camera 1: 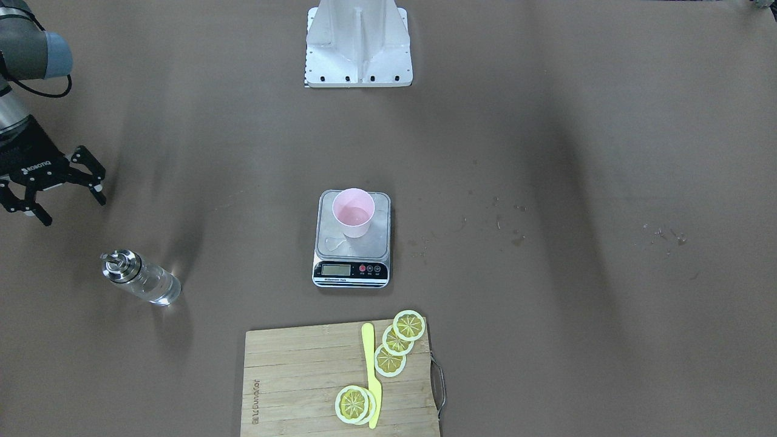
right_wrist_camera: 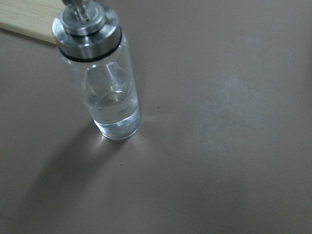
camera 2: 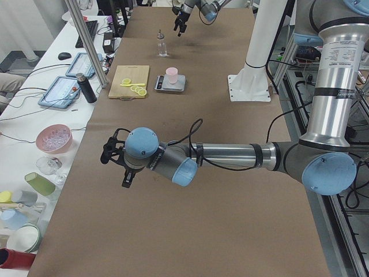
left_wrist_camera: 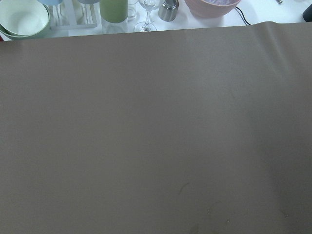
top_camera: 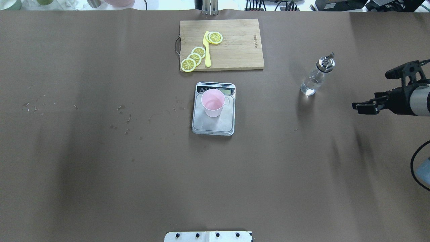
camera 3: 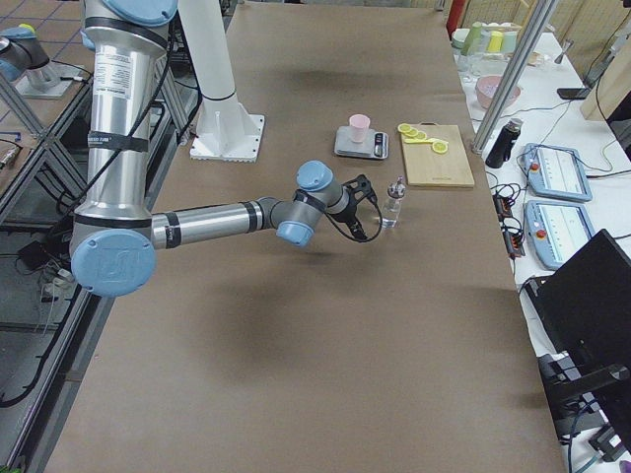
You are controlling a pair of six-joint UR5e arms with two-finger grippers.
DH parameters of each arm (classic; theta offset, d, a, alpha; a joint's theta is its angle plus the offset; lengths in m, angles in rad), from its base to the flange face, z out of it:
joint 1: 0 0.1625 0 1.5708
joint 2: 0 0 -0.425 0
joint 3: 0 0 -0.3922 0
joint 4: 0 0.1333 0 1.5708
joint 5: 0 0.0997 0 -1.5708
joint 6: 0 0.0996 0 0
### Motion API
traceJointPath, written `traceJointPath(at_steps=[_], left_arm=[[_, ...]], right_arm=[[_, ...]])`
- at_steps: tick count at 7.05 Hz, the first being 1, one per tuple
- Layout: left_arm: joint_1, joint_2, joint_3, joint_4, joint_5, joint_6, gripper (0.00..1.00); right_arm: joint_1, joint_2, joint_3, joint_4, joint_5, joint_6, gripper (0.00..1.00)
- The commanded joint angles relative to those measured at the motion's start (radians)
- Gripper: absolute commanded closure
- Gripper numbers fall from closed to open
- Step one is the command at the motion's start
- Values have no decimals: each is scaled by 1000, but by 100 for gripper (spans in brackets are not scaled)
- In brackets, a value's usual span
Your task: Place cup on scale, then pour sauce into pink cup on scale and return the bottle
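Observation:
The pink cup (camera 1: 353,212) stands upright on the silver scale (camera 1: 375,240) at mid-table, and a little clear sauce (camera 1: 356,214) shows at its bottom. The glass bottle (top_camera: 315,78) with its silver pourer cap stands upright on the table, away from the scale on my right arm's side. Clear liquid (right_wrist_camera: 117,117) fills only its lowest part. My right gripper (top_camera: 376,90) hovers beside the bottle, apart from it, open and empty. My left gripper (camera 2: 115,168) shows only in the left side view, far from the scale, and it is open and empty.
A wooden cutting board (top_camera: 242,43) with lemon slices (top_camera: 194,57) and a yellow knife (top_camera: 207,48) lies beyond the scale. Droplets (top_camera: 124,117) speckle the table on the left side. Bowls and glasses (left_wrist_camera: 117,9) stand past the far edge.

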Motion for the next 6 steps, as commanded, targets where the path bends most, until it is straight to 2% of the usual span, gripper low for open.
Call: traceJointPath(at_steps=[1, 3, 6], left_arm=[[-1, -5, 0, 4, -4, 0, 3], [-20, -3, -2, 5, -4, 5, 3], [-33, 3, 1, 24, -1, 18, 3]], right_arm=[[291, 0, -43, -111, 305, -125, 0], [427, 54, -45, -369, 344, -390, 0], [510, 103, -49, -643, 366, -549, 0]])
